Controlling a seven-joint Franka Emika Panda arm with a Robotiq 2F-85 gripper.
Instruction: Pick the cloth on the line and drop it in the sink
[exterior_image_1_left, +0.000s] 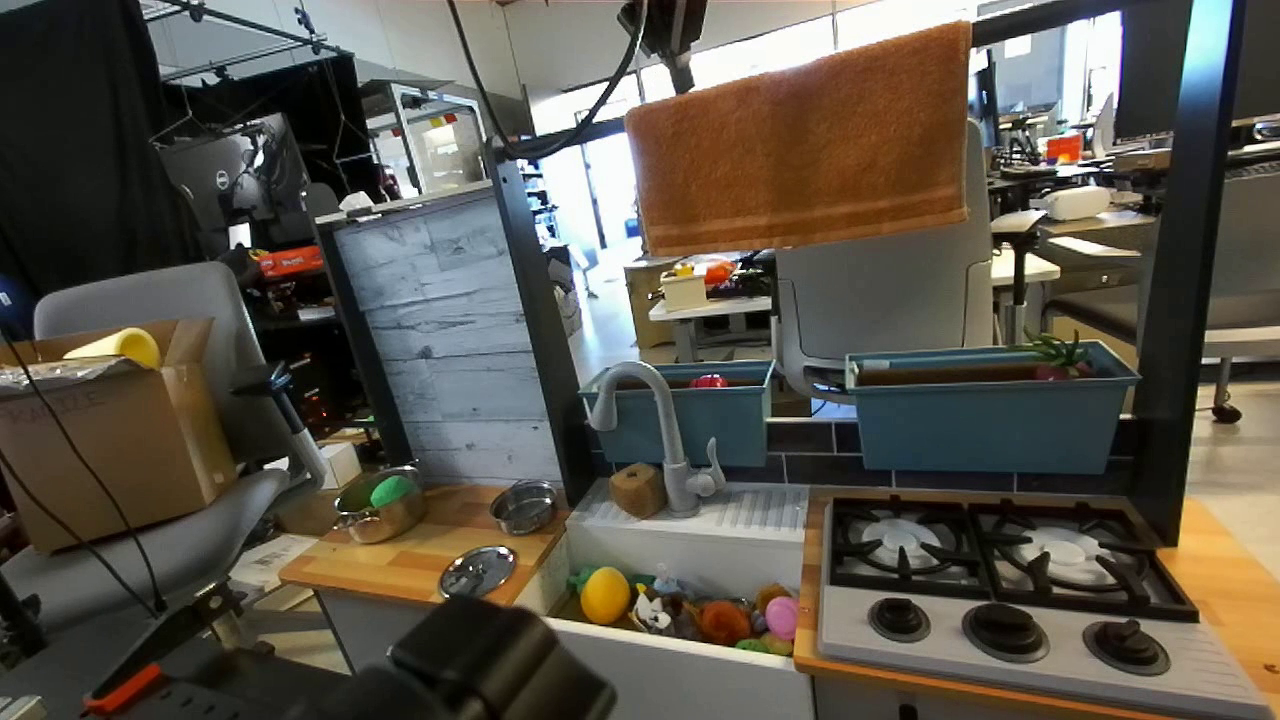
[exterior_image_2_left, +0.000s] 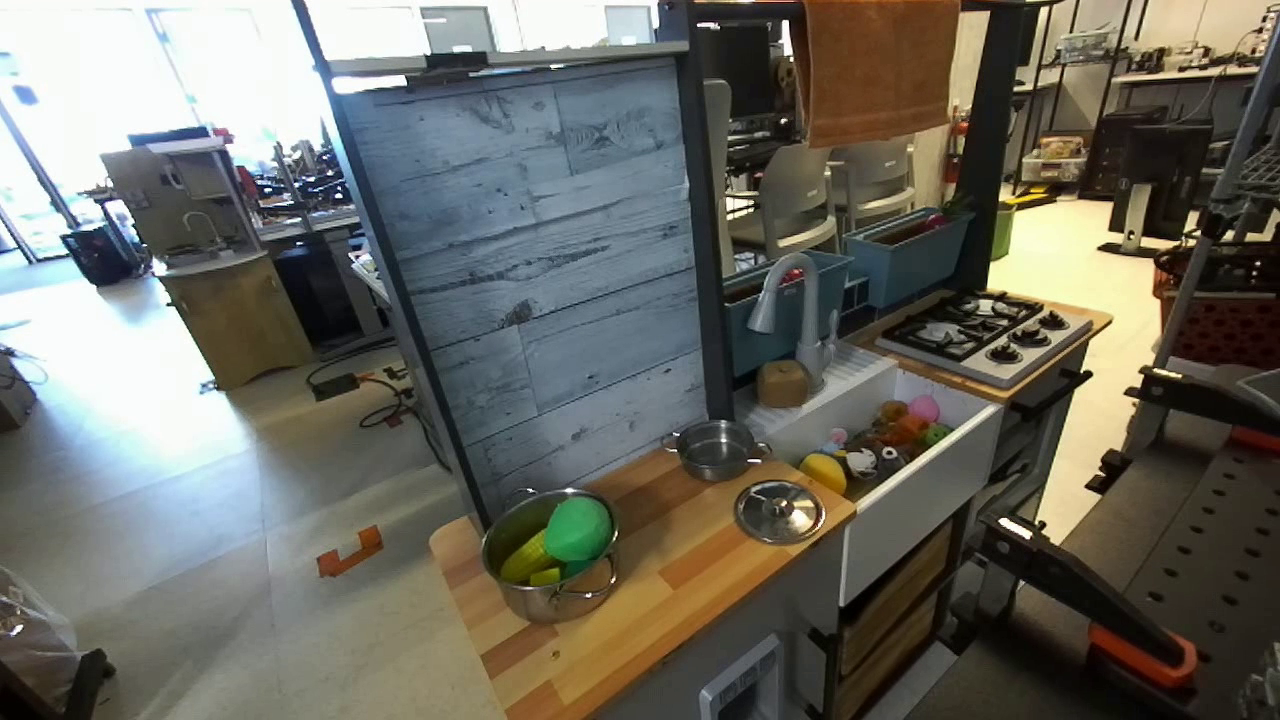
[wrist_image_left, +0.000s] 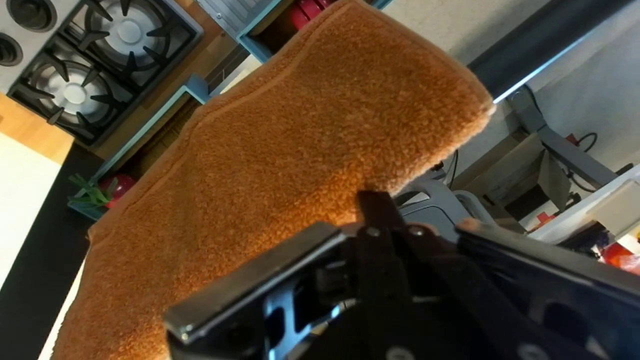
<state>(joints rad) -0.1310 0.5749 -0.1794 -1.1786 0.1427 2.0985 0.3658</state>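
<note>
The orange-brown cloth (exterior_image_1_left: 800, 150) hangs folded over the line, a dark horizontal bar (exterior_image_1_left: 1050, 18). The cloth (exterior_image_2_left: 880, 70) and bar (exterior_image_2_left: 745, 11) also show in an exterior view. In the wrist view the cloth (wrist_image_left: 280, 130) fills the middle and the bar (wrist_image_left: 545, 47) runs out at upper right. My gripper (exterior_image_1_left: 682, 78) points down at the cloth's top edge. In the wrist view my gripper (wrist_image_left: 378, 207) has one dark fingertip against the cloth's top fold; I cannot tell whether fabric is between the fingers. The white sink (exterior_image_1_left: 690, 545) is below, with several toys in it; its front wall (exterior_image_2_left: 920, 490) shows too.
A curved grey faucet (exterior_image_1_left: 650, 400) rises behind the sink. Blue planters (exterior_image_1_left: 990, 415) stand below the cloth. The stove (exterior_image_1_left: 1000, 560) is beside the sink. A grey-white panel (exterior_image_2_left: 550, 270) stands behind the wooden counter, which bears a pot (exterior_image_2_left: 550, 590) and a lid (exterior_image_2_left: 780, 512).
</note>
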